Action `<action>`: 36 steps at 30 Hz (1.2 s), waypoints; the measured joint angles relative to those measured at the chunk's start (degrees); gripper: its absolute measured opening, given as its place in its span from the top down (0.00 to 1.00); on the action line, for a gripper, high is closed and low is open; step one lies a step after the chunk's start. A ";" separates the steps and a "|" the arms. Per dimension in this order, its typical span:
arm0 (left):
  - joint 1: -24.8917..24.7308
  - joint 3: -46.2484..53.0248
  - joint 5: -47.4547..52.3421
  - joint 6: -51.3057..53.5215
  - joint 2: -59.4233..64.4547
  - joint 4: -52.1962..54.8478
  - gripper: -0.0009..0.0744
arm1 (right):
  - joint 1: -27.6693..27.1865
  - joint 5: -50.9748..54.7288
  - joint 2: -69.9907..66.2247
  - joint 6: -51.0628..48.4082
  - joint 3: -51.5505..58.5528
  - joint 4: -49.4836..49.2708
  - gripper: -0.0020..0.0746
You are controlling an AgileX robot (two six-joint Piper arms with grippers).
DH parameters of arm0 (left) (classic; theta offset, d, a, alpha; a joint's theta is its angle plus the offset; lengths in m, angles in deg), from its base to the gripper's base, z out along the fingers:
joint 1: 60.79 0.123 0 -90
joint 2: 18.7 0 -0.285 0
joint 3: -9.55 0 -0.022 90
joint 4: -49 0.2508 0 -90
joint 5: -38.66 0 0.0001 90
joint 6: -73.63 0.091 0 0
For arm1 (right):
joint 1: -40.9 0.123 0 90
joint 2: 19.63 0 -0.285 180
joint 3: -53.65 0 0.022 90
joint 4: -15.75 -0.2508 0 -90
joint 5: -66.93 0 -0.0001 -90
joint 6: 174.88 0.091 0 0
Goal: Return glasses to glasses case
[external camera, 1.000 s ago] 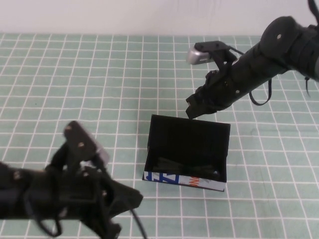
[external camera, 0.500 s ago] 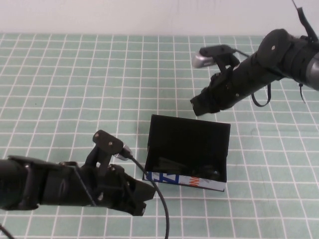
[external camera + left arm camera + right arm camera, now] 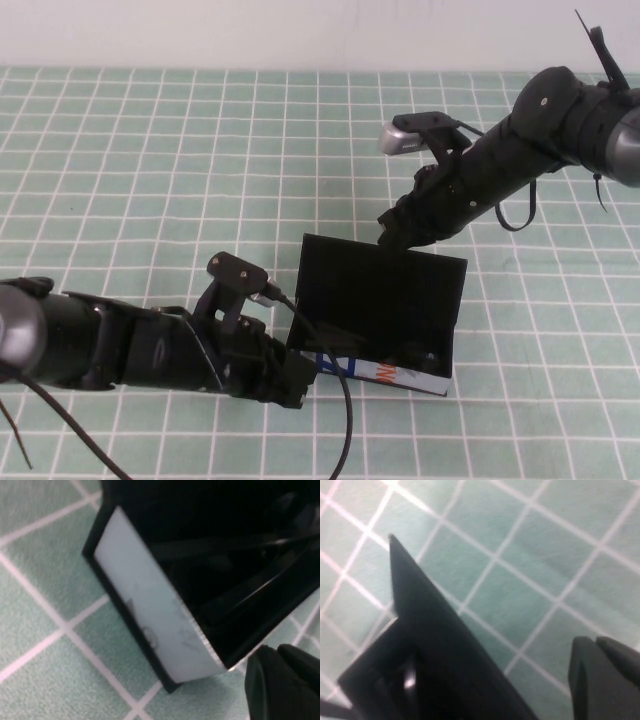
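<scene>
The glasses case [image 3: 380, 372] stands open mid-table, its lid [image 3: 385, 265] raised at the back and its white printed front toward me. The glasses [image 3: 405, 352] lie inside as dark shapes, and their arms show in the left wrist view [image 3: 225, 542]. My left gripper [image 3: 298, 378] is shut and empty at the case's front left corner, with its tip [image 3: 276, 652] right beside the white front [image 3: 150, 615]; contact cannot be told. My right gripper [image 3: 392, 228] is shut and empty just behind the lid's top edge [image 3: 435, 640], its tip [image 3: 595, 647] over the mat.
A green mat with a white grid [image 3: 150, 160] covers the table, and a pale wall runs along the far edge. The left arm's cable [image 3: 340, 420] loops over the mat in front of the case. Nothing else stands on the mat.
My left arm has swung forward and right, from the near left edge up to the case's front left corner. My right gripper has moved slightly and now sits at the lid's rear edge.
</scene>
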 joint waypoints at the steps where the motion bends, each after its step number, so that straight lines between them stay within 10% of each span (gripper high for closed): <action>1: 0.00 0.00 0.00 0.00 0.30 0.00 0.99 | 0.00 0.51 0.00 -0.15 0.00 -0.43 0.99; 36: 0.00 0.00 -0.44 1.07 0.56 0.00 0.99 | 9.63 12.53 0.44 2.86 7.95 -2.00 0.99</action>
